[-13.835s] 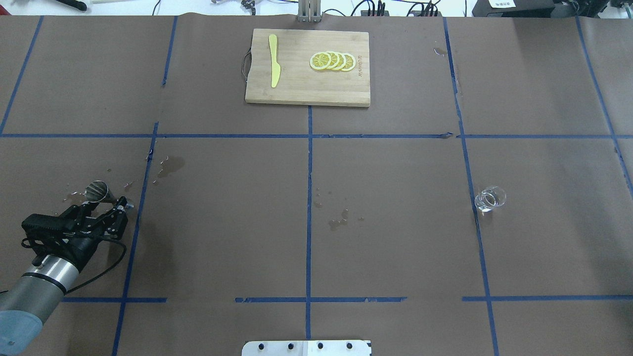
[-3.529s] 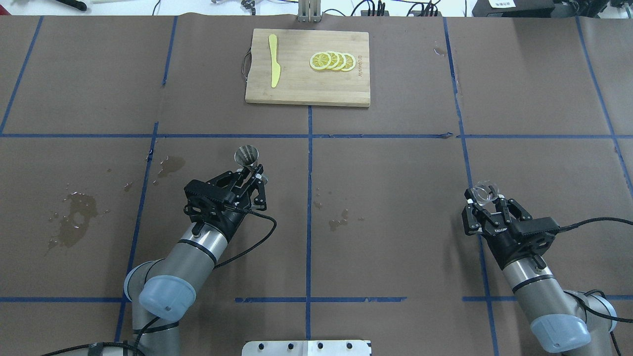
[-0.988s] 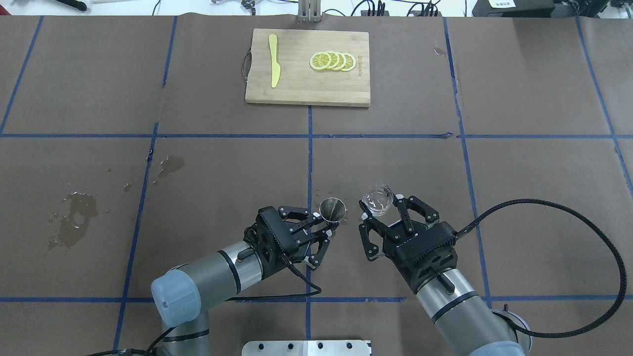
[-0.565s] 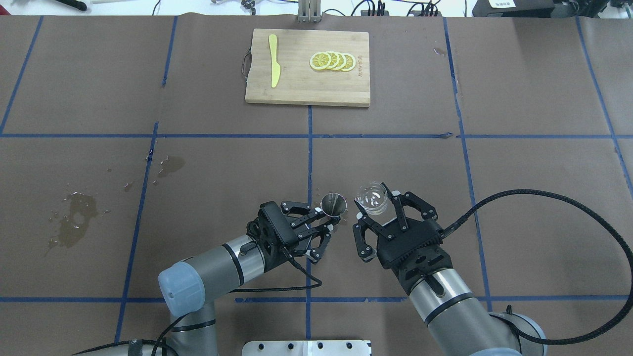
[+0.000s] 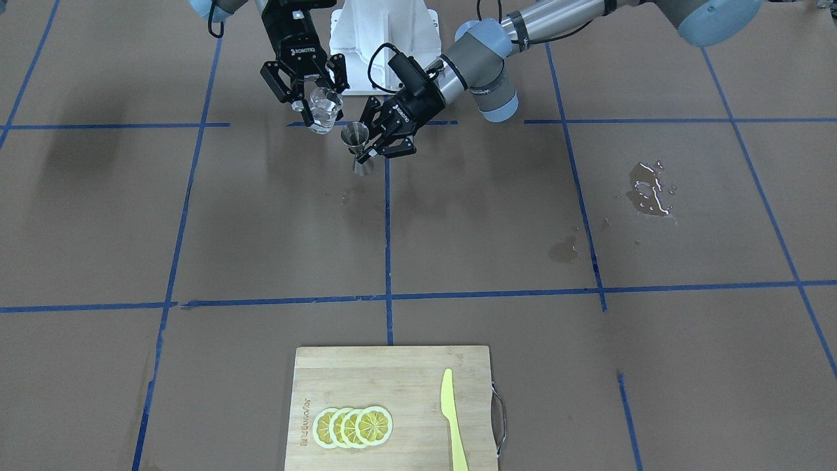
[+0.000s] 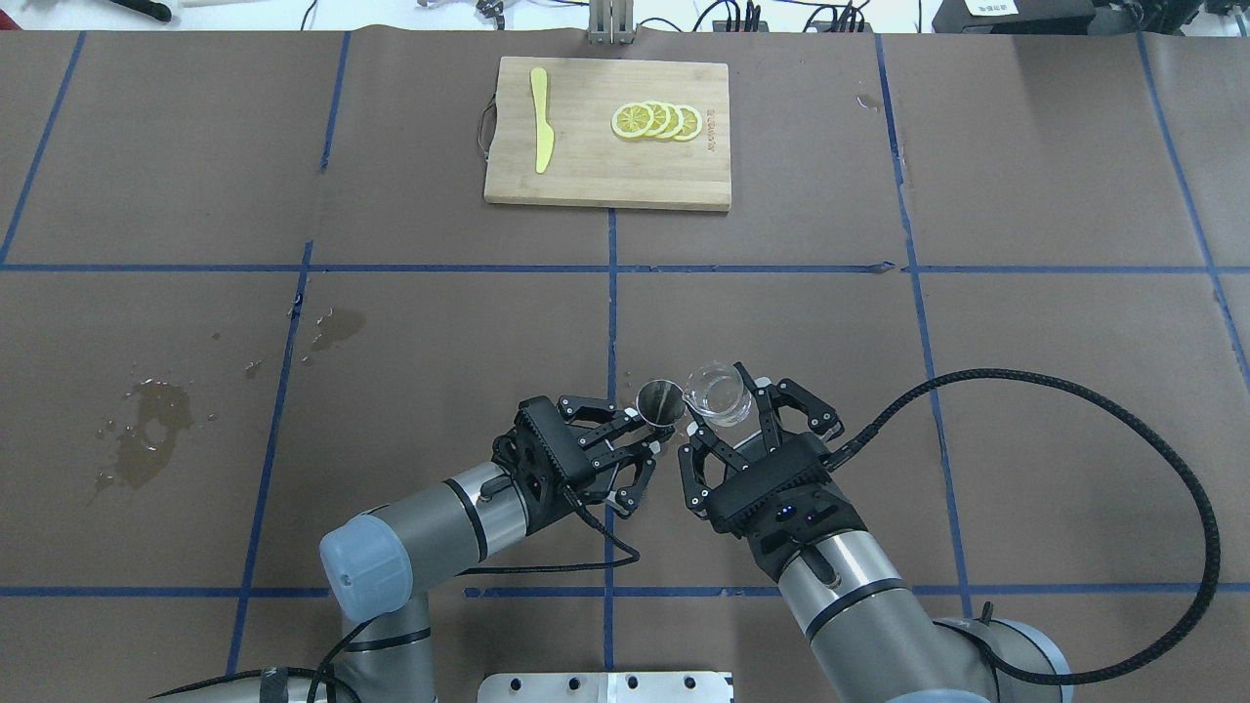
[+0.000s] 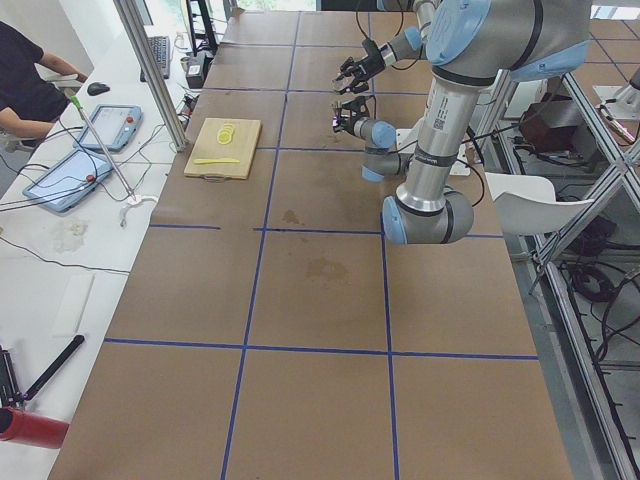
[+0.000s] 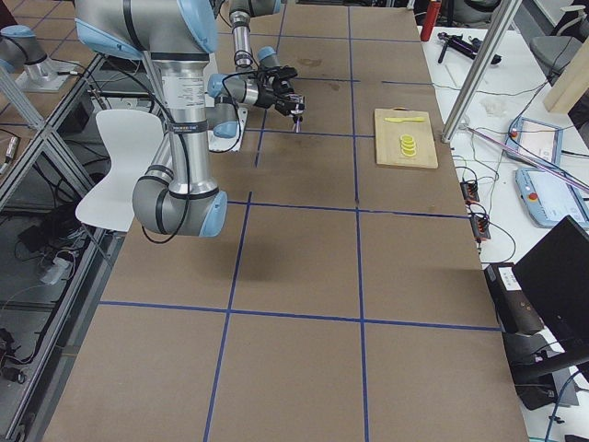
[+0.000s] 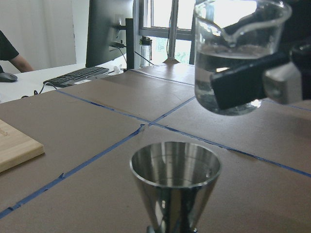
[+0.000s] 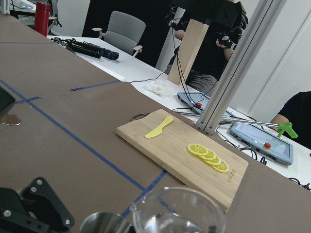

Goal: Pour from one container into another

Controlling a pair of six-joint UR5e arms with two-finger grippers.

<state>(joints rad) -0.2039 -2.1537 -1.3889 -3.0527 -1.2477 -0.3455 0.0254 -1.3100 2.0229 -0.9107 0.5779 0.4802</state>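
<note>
A shiny steel jigger (image 6: 656,400) is held upright in the air near the table's centre line, with my left gripper (image 6: 652,437) shut on its narrow waist. Its open cone (image 9: 176,174) looks empty in the left wrist view. Just to its right, my right gripper (image 6: 729,422) is shut on the clear glass beaker (image 6: 718,395). The beaker (image 9: 233,53) hangs upright, higher than the jigger's rim, and holds clear liquid. Facing the robot, the beaker (image 5: 325,108) sits left of the jigger (image 5: 356,140), almost touching. The beaker's rim (image 10: 177,213) fills the bottom of the right wrist view.
A wooden cutting board (image 6: 586,176) with lemon slices (image 6: 656,121) and a yellow knife (image 6: 540,119) lies at the far middle. Wet patches (image 6: 146,430) mark the paper on the left. The right arm's black cable (image 6: 1123,430) loops out to the right.
My right gripper has carried the beaker left, until it hangs right beside the jigger's rim. The left gripper with the jigger has moved from the far left to near the centre line.
</note>
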